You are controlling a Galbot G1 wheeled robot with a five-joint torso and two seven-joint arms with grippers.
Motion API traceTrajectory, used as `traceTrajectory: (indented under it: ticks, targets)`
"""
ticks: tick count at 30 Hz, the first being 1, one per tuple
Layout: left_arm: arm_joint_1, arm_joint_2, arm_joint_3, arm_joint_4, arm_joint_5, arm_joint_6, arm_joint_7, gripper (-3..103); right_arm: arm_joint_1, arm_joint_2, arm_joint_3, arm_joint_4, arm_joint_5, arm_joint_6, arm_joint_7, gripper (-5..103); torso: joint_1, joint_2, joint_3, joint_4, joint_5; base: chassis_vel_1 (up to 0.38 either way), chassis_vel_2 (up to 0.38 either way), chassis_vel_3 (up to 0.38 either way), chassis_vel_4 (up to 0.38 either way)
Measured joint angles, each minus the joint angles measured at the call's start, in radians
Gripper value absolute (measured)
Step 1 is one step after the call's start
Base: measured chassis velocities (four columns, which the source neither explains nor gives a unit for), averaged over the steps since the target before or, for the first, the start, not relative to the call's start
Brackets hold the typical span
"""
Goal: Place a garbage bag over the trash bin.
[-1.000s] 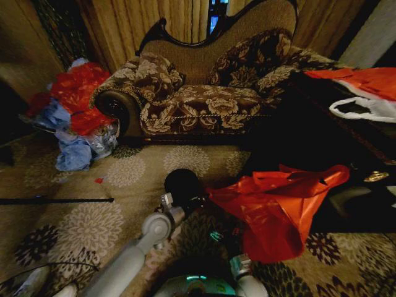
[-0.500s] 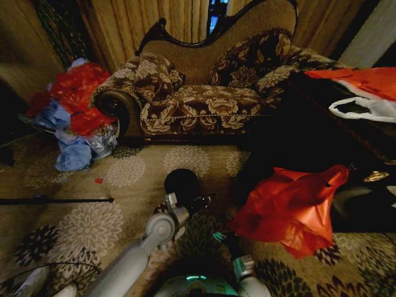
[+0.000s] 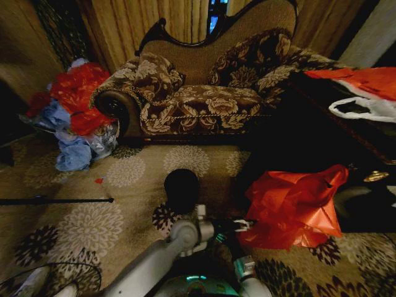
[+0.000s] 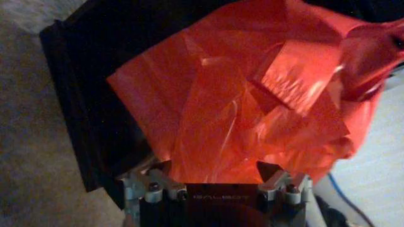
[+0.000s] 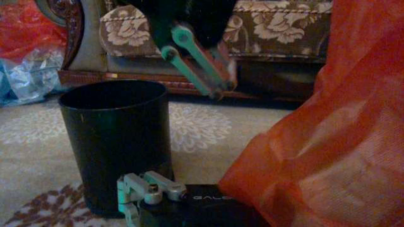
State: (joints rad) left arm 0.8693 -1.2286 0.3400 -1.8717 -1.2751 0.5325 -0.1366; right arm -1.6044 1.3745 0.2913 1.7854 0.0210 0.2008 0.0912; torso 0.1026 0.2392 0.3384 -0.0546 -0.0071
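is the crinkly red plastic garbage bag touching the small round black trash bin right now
Apart. In the head view, bare carpet shows between the small round black trash bin and the crinkly red plastic garbage bag, which hangs off to the bin's right.

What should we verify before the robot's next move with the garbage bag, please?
1. Trash bin upright on the carpet, mouth unobstructed: ok.
2. Garbage bag over the bin: not ok; it is off to the bin's right, apart from it.
3. Bag's mouth spread open: cannot tell.
4. Left gripper at the bag's near edge: ok.
5. Firm hold on the bag: not ok.
6. Right gripper, low beside the bin, clear of it: cannot tell.
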Motion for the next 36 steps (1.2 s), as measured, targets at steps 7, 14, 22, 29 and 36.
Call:
traceTrajectory:
  ticks: [7,14,22,29,36]
  targets:
    - [-0.026,-0.018,0.027,0.025,0.000,0.005,-0.060,100,-0.005,0.001,0.010,0.004,-0.004,0.005,-0.002,100,0.000,0.000,0.000,0.0001,0.0000,0.000,0.000,0.000,0.000]
    - [-0.032,-0.047,0.038,0.071,0.024,-0.007,-0.066,100,-0.006,-0.003,0.011,0.012,-0.003,0.006,-0.002,100,0.000,0.000,0.000,0.0002,0.0000,0.000,0.000,0.000,0.000]
    - [-0.046,-0.064,0.045,0.084,0.028,-0.032,-0.068,74,-0.016,0.000,0.025,-0.002,-0.007,0.014,-0.008,100,0.000,0.000,0.000,0.0001,0.0000,0.000,0.000,0.000,0.000]
    - [-0.052,-0.067,0.051,0.082,0.027,-0.053,-0.066,46,-0.018,0.010,0.027,-0.011,-0.011,0.018,-0.009,100,0.000,0.000,0.000,0.0001,-0.0001,0.000,0.000,0.000,0.000]
    - [-0.054,-0.066,0.041,0.094,0.031,-0.067,-0.051,20,-0.030,0.016,0.033,-0.009,-0.020,0.025,-0.009,100,0.000,0.000,0.000,0.0002,0.0000,0.000,0.000,0.000,0.000]
